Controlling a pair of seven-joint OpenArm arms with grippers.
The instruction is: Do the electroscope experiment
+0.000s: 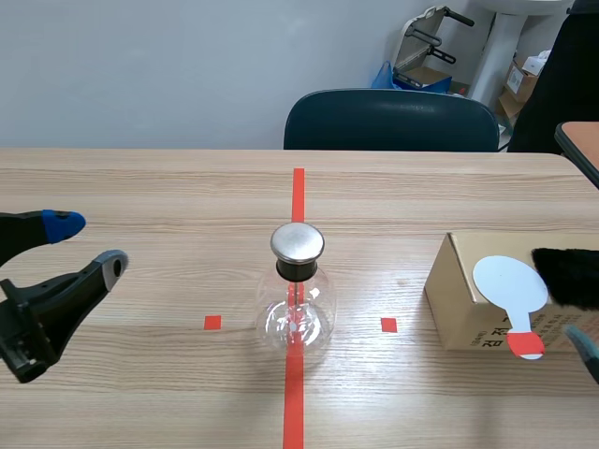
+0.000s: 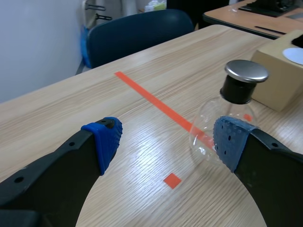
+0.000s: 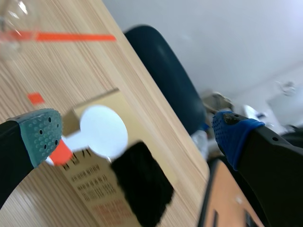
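The electroscope (image 1: 297, 295) is a clear glass flask with a black neck and a round metal cap, standing on the red centre line; it shows ahead of the left fingers as the flask (image 2: 226, 113). A white paddle with a red handle (image 1: 512, 292) and a black furry cloth (image 1: 568, 275) lie on a cardboard box (image 1: 463, 299). My left gripper (image 1: 89, 248) hangs open at the table's left. In the right wrist view the paddle (image 3: 100, 131) and cloth (image 3: 142, 187) lie below my open right gripper (image 3: 137, 135).
A dark blue chair (image 1: 391, 121) stands behind the table's far edge. Red tape squares (image 1: 212, 323) flank the flask. Another table's corner (image 1: 580, 142) shows at the far right, with clutter behind it.
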